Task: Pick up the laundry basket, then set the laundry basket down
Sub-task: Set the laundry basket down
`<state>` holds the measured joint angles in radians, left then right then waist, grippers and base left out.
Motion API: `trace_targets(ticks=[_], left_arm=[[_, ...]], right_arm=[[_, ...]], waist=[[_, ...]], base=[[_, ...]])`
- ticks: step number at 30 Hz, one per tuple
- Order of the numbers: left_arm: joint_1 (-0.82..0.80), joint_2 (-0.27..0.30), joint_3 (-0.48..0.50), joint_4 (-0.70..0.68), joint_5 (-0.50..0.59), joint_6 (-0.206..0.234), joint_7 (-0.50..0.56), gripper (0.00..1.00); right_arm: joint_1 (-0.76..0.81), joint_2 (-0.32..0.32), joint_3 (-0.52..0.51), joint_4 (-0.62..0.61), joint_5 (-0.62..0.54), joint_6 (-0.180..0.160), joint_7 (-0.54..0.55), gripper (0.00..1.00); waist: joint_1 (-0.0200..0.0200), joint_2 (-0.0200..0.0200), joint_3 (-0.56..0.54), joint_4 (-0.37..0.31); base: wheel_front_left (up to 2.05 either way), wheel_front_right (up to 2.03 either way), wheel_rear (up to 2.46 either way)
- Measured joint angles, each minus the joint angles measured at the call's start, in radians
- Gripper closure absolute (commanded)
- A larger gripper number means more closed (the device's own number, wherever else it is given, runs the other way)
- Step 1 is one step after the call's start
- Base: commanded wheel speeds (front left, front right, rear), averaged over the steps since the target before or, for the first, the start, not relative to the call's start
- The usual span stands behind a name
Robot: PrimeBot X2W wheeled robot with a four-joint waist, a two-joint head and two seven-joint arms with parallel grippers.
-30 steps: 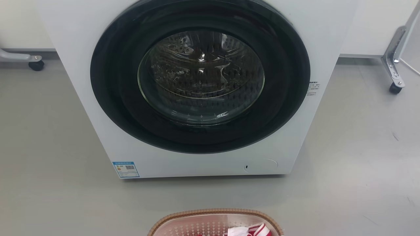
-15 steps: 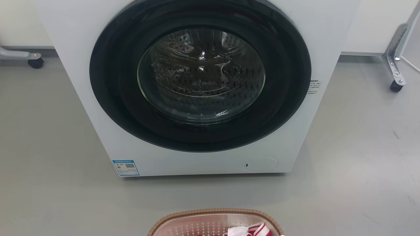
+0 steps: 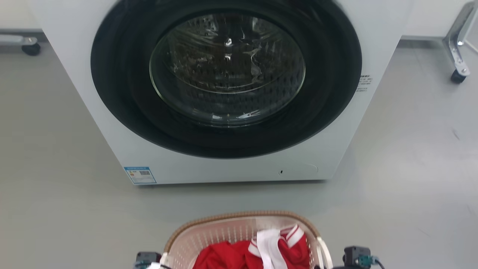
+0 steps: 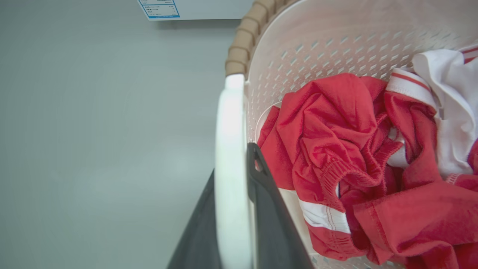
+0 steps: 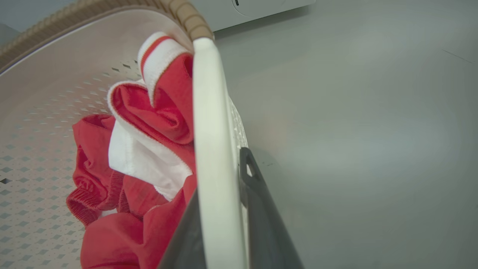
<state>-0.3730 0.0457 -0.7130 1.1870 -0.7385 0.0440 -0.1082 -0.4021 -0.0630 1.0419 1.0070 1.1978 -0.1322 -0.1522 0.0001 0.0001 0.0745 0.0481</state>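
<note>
Red clothes [image 4: 336,130] lie in the laundry basket [image 3: 239,217] before your washing machine [image 3: 67,74]. Your left claw [image 4: 232,164] clamps one white handle [image 4: 228,112]; your right claw [image 5: 220,179] clamps the other handle [image 5: 207,97].

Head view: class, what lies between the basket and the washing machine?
Nothing but a bare strip of grey floor separates the basket from the washing machine, as the head view shows.

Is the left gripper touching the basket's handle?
Touching. The left wrist view shows the left gripper's dark fingers pressed against both sides of the white handle.
</note>
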Motion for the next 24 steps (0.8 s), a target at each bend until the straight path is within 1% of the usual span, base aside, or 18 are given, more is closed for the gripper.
trace_targets(ticks=[11,12,15,16,17,24], left_arm=[[-0.132,0.003,0.02,-0.018,0.0,0.011,-0.033,1.0],[-0.169,0.005,0.021,-0.025,0.001,0.019,-0.036,1.0],[-0.192,0.006,0.021,-0.026,0.003,0.019,-0.043,1.0],[-0.214,0.007,0.021,-0.028,0.004,0.024,-0.045,1.0],[-0.214,0.007,0.021,-0.028,0.004,0.024,-0.045,1.0],[-0.275,0.007,0.02,-0.03,0.014,0.035,-0.061,1.0]], right_arm=[[-0.177,-0.002,-0.003,0.022,-0.024,0.0,-0.03,1.0],[-0.216,-0.002,-0.002,0.029,-0.039,0.0,-0.036,1.0],[-0.24,-0.003,-0.003,0.032,-0.044,0.0,-0.043,1.0],[-0.263,-0.005,-0.003,0.034,-0.046,0.0,-0.043,1.0],[-0.263,-0.005,-0.003,0.034,-0.046,0.0,-0.043,1.0],[-0.331,-0.006,-0.005,0.049,-0.064,0.0,-0.055,1.0]], waist=[[0.0001,0.0001,0.139,-0.001],[0.0002,0.0001,0.182,0.0],[0.0002,0.0001,0.21,0.001],[0.0002,0.0001,0.24,0.002],[0.0002,0.0001,0.24,0.002],[0.0001,0.0001,0.343,0.006]], base=[[0.0,0.0,0.0],[0.0,0.0,0.0],[0.0,0.0,0.0],[0.0,0.0,0.0],[0.0,0.0,0.0],[0.0,0.0,0.0]])
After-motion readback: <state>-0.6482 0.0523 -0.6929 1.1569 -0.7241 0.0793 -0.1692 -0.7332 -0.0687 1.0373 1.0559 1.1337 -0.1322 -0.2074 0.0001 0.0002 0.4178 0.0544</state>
